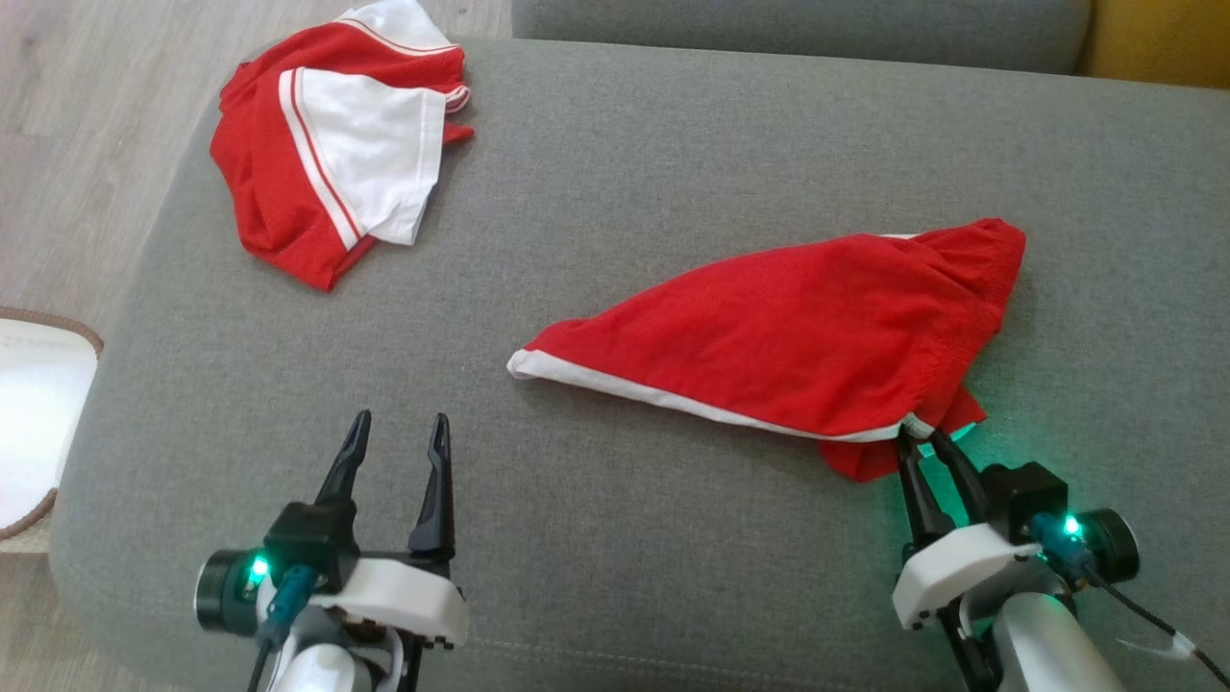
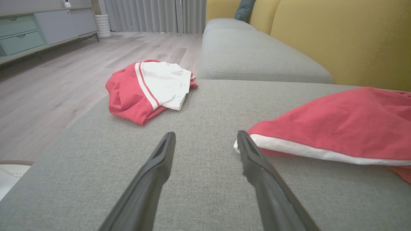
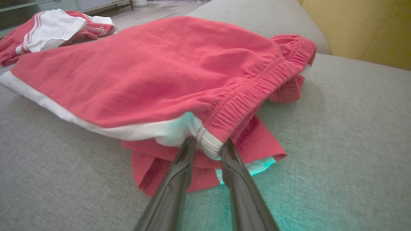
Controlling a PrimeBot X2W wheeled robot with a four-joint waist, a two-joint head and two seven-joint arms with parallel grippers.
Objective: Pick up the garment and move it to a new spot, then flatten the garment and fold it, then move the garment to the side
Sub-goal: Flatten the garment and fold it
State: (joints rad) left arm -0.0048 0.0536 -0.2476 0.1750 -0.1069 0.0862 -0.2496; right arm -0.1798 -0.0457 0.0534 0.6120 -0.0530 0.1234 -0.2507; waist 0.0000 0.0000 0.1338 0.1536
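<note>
Jaws first: right gripper [image 1: 920, 440] has its 2 fingers drawn narrow around the white-edged corner of the red mesh shorts [image 1: 788, 327], cloth filling the gap, down at the near right of the grey sofa cushion [image 1: 625, 173]. Left gripper [image 1: 401, 423] stands wide open at the near left, nothing between its fingers, hovering over bare cushion. And the jersey [image 1: 259, 192], red with white sleeves, sits bunched at the far left corner, well apart from both grippers. That pinch is on the shorts, not the jersey, so a lift from this hold looks like it would carry the shorts. It's also a thin corner bite, so the mesh could slip free. Any nudge could tip the jersey off that edge onto the floor.
</note>
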